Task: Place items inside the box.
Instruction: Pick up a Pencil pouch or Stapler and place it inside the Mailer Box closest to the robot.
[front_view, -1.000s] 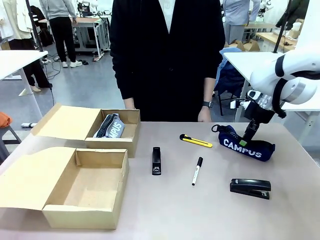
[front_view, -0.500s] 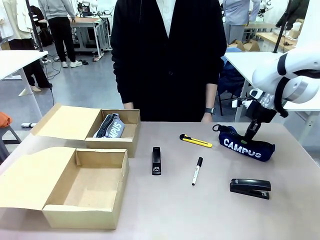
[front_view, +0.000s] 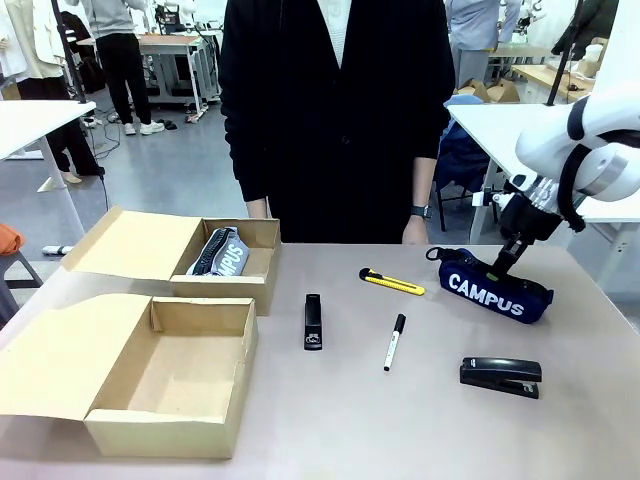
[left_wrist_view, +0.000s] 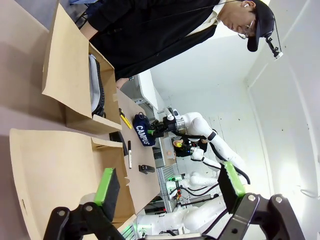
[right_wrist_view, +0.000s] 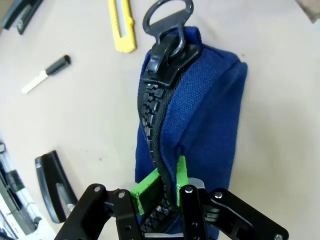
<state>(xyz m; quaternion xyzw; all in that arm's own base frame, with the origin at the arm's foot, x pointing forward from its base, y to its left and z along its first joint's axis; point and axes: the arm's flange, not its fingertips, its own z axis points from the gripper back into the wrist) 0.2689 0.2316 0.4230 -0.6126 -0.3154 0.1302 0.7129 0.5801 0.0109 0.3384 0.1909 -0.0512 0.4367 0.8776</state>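
Seemingly soft and light, the navy pouch (right_wrist_view: 210, 115) is pinched by the right jaws on its zip ridge; left jaws gape empty

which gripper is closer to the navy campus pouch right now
Right. The right gripper has its jaws shut on the navy pouch along its zipper. The left gripper hangs open by a cardboard box, with the pouch far off beyond it.

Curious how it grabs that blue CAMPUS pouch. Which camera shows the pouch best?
Right wrist view: the navy pouch is close up, its zipper pinched by the right gripper. The front view shows it whole but small; the left wrist view, tiny and distant.
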